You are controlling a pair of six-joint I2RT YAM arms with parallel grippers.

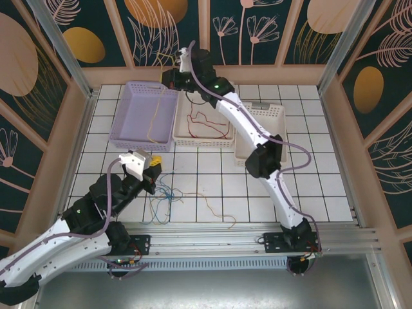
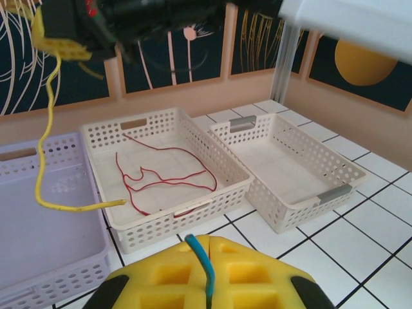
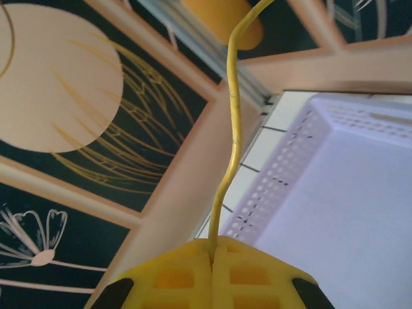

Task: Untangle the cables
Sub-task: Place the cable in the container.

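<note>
The pads of my left gripper (image 2: 207, 283) are pressed together, pinching the blue cable (image 2: 197, 248), which rises out of the seam between them as a short stub pointing towards the white basket (image 2: 228, 168). From above, my left gripper (image 1: 153, 168) sits on the near side of that white basket (image 1: 181, 114), over the tiled table (image 1: 309, 187). The blue cable (image 1: 159, 193) drops from it into a loose tangle of blue, green and brownish-orange wires (image 1: 166, 205), nearer me than the basket. One brownish-orange wire (image 1: 217, 215) trails away from the tangle along the near edge. My right gripper (image 3: 212, 257) is likewise shut tight, nipping the yellow cable (image 3: 232, 122), which runs straight out from the seam. Seen from overhead, my right gripper (image 1: 170, 76) is held high beyond the basket's far left corner. The yellow cable (image 1: 153, 119) hangs from it nearly upright into the purple basket (image 1: 132, 125), which stands touching the white basket's left side. Its free end (image 2: 96, 206) bends level and points at the white basket's wall. The red cable (image 2: 168, 174) lies inside the white basket in flat loops, stretched mostly along the floor's length. A second white basket (image 2: 335, 168) stands just beside it on the right.
</note>
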